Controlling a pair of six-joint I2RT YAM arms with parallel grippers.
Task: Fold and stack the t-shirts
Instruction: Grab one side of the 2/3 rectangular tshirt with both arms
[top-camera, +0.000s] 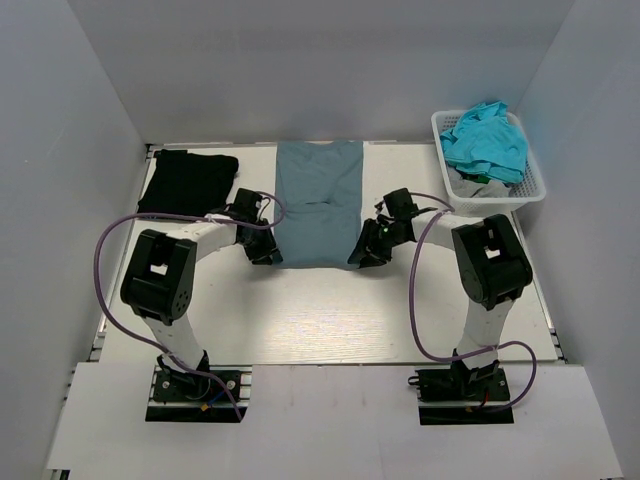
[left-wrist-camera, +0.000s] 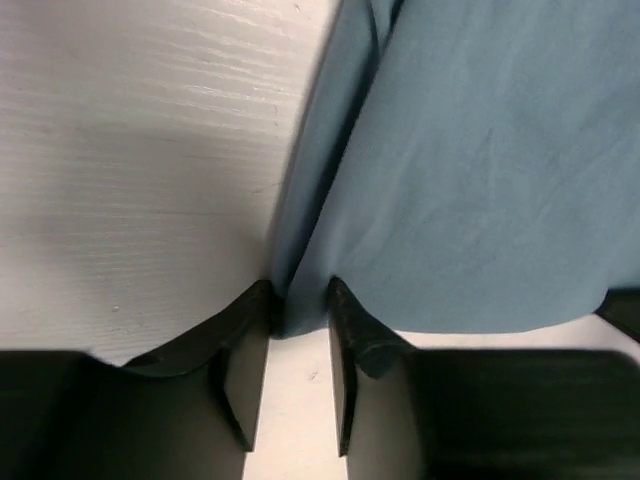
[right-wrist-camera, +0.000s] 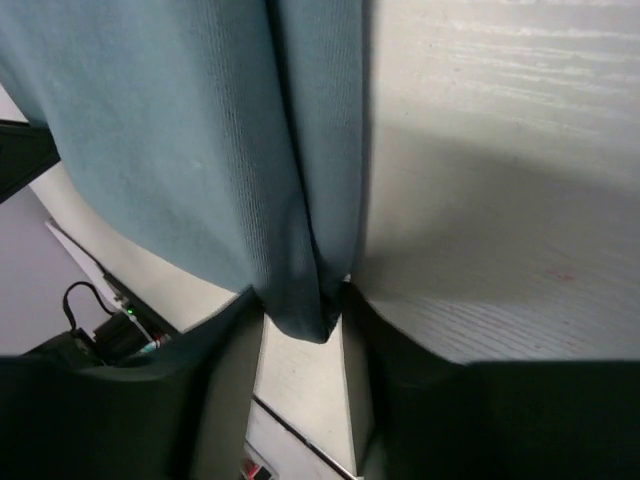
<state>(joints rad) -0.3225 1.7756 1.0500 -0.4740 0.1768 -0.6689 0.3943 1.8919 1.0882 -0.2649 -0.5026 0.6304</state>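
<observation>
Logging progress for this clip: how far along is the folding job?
Done: a black cloth t-shirt lies folded at the far left of the white table. In hand: the slate-blue cloth t-shirt lies as a narrow strip, the left tool and right tool each pinching a near corner. Left: finishing that fold, stacking it, then the turquoise t-shirts bunched in the white plastic lattice basket.

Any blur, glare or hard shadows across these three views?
Top external: sharp, even light, faint sheen on the table. Left wrist: blue shirt in focus, left fingers dark, soft shadow along the cloth edge. Right wrist: weave crisp, right fingers underexposed, broad shadow band across the table.
</observation>
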